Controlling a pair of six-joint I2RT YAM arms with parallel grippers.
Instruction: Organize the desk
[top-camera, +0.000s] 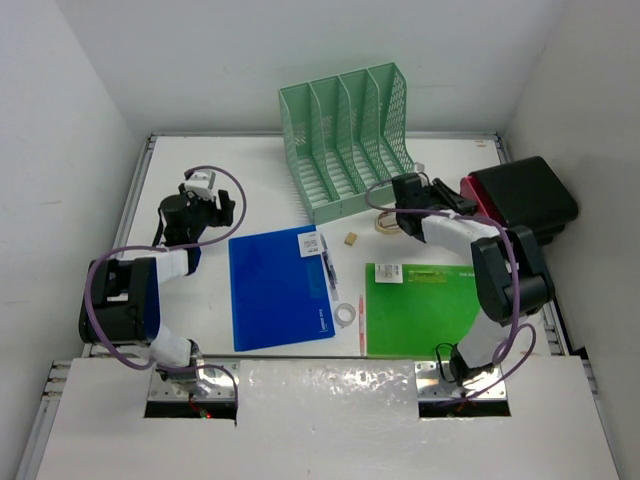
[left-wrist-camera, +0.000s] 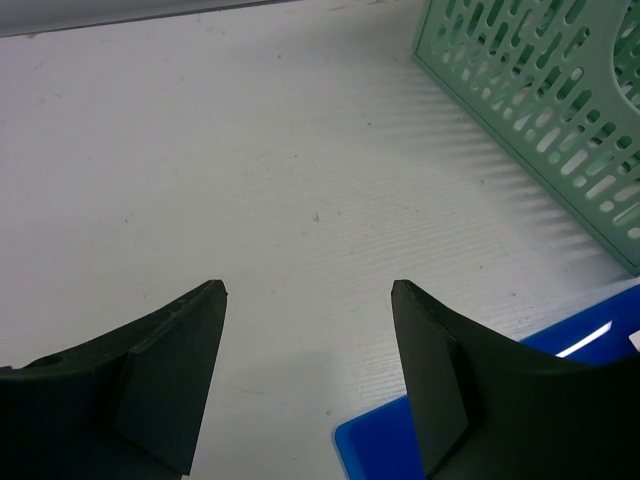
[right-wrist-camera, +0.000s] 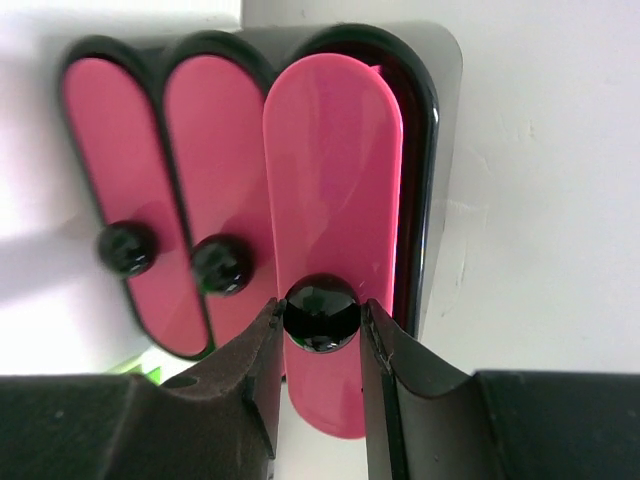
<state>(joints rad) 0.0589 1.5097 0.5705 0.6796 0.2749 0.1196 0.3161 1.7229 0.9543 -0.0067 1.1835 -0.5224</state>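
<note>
Our right gripper (right-wrist-camera: 321, 305) has its fingers pinched on the black knob (right-wrist-camera: 320, 320) of a pink drawer (right-wrist-camera: 335, 200). It is the rightmost of three and stands further out of its black box (top-camera: 525, 190) than the other two. Our left gripper (left-wrist-camera: 308, 290) is spread wide and holds nothing. We see it hang over bare desk (left-wrist-camera: 250, 150) left of the rack (top-camera: 345, 140), with a corner of the blue folder (top-camera: 275, 295) under its right finger. Nearest us, well in front of the rack's left half, lies that blue folder. A green folder (top-camera: 420, 315) lies in front of the rack's right end, with a tape roll (top-camera: 346, 313) between the two. A pen (top-camera: 328, 265) rests along the blue folder's right edge. A small block (top-camera: 351, 238) sits just in front of the rack. The rack stands at the far middle of the desk, which runs under everything, and the box is just right of the rack
</note>
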